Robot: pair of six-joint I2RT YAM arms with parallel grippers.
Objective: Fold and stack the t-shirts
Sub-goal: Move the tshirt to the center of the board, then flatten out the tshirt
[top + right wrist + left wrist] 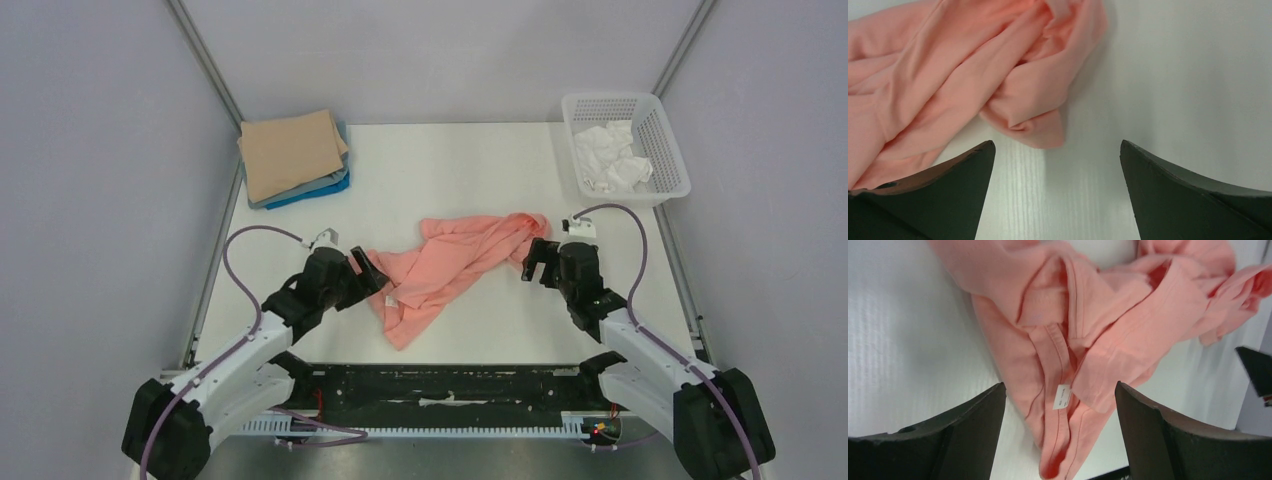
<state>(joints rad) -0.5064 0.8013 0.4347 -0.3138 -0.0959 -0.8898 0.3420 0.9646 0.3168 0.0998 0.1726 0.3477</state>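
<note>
**Overhead view.** The salmon-pink t-shirt (450,268) lay crumpled in a slanting band at the middle of the tabletop (450,170), not yet spread or folded. The left claw (372,268) sat at its near-left end and the right claw (535,260) just beside its far-right end. In my judgement they were placed to take opposite ends and draw the garment flat. The stack of folded t-shirts (292,155), tan over grey and blue, rested at the far-left corner, well apart from the work. The white mesh basket (665,145) at the far-right corner held crumpled white cloth (610,160).

**Left wrist view.** The jaws were spread wide and grasping nothing. The shirt's collar (1055,347) and white label (1063,396) lay on the tabletop below, between them.

**Right wrist view.** The jaws were likewise spread wide and empty. Mostly bare tabletop showed between them, and the shirt's bunched end lay ahead, toward one side.
</note>
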